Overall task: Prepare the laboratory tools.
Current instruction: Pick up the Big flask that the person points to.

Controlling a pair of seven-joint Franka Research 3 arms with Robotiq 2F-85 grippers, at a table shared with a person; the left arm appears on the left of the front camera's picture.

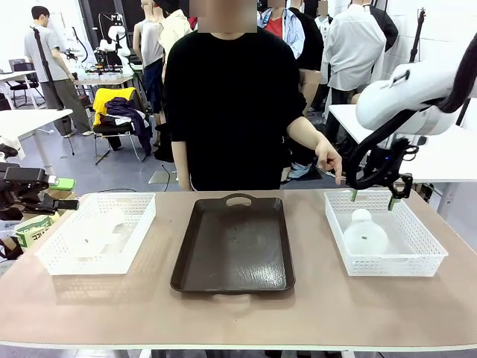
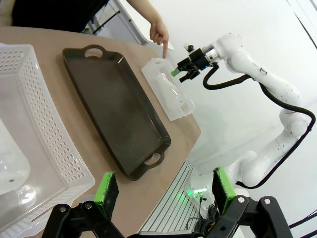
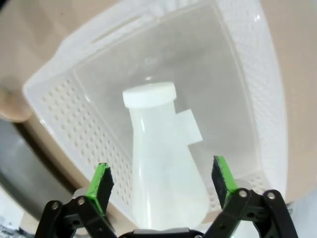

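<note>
Two flasks, tray (image 1: 232, 246) bare, so I reckon it's step one: first pickup. Right pincer (image 1: 371, 198) hovers over the right flask (image 1: 364, 233) in the right basket (image 1: 395, 265), jaws apart; left pincer (image 1: 68, 193), also apart, sits beside the left basket (image 1: 82, 265) with the left flask (image 1: 104, 227) inside. Next needs a clean drop onto the neck. Right wrist view shows the flask centred between my pads (image 3: 221, 173); front view adds a person's hand (image 1: 328, 159) pointing there.

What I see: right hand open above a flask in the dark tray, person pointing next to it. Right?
Not quite. The flask sits in the white mesh basket on the robot's right, not in the dark tray, as the front view shows. The rest holds: the right hand is open above it, and the person's hand points down beside it.
</note>
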